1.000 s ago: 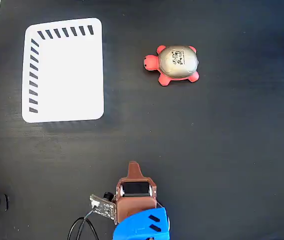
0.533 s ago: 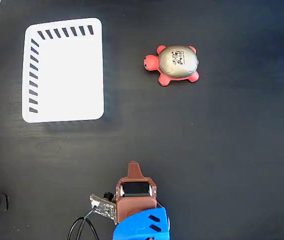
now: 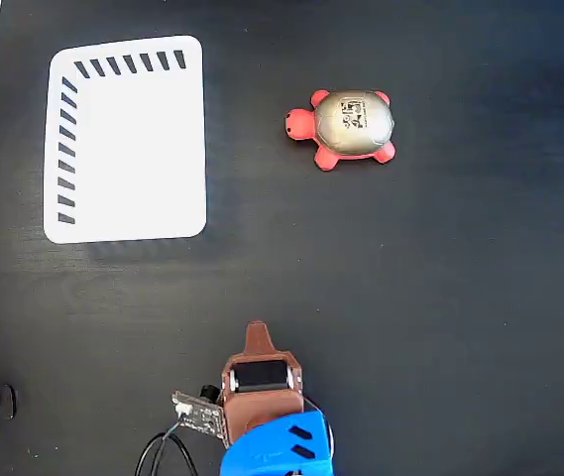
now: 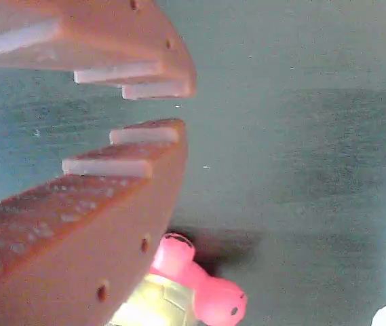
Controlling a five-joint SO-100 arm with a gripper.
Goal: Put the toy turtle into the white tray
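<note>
In the fixed view, seen from above, the tray lies flat at the upper left of the black table. It is a white rectangle with rounded corners, its long sides running up and down the picture, and dark slanted slots run along its top and left edges. Nothing lies on it. The turtle sits on the table to the right of the tray, well apart from it, near the top of the picture. Its coral head points left toward the tray, its feet stick out around a domed grey-gold shell, and a dark printed mark shows on top of the shell. The arm enters from the bottom edge, with a blue part lowest and a brown part above it. The gripper points up the picture, well below the turtle and touching nothing. A small circuit board with black wires hangs at the arm's left side. From this view the jaw gap cannot be judged.

In the wrist view, the gripper fills the left half, and its two brown fingers carry pale ridges on their inner faces. The tips stand a narrow gap apart, almost closed, with nothing between them. Below the lower finger, the turtle shows its pink-red head and part of its shell, resting on the table apart from the fingers. A white sliver at the lower right edge cannot be identified.
</note>
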